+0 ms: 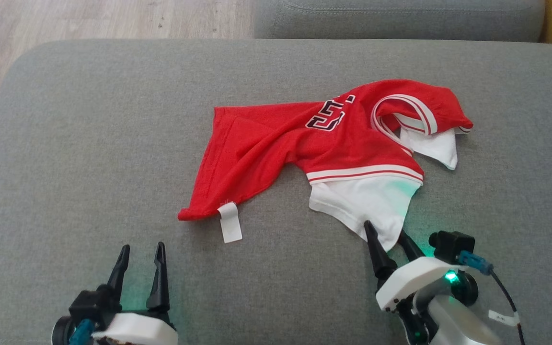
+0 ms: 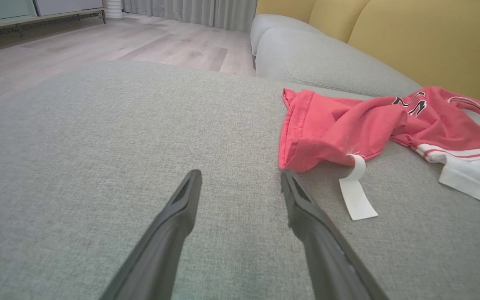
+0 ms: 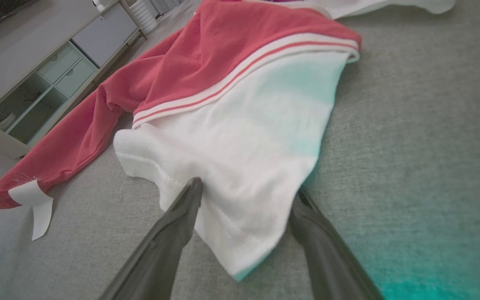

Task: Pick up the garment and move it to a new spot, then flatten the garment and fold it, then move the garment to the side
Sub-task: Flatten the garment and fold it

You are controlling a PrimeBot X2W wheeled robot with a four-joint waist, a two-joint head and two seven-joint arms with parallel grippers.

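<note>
Count of garments: 1 jersey [image 1: 304, 148], red and white.
- white sleeves [image 1: 367, 203] on it: 2.
- label strip [image 1: 230, 223], white, at the red hem: 1.
- numeral patch [image 1: 328, 115], dark print: 1. The digits are too folded to count.

Count of grippers: 2, the left gripper [image 1: 143, 247] and the right gripper [image 1: 385, 230].
- fingers [image 1: 160, 273] per gripper: 2, so 4 in total.
- green lamp [image 1: 451, 276], lit, on the right wrist: 1.

Furniture:
- grey sofa cushions [image 1: 89, 143]: 2, the large one under the jersey and another behind it.
- yellow back cushions [image 2: 431, 46], left wrist view: 3, as far as the seams show.
- cabinet [image 3: 56, 71], right wrist view: 1.
</note>
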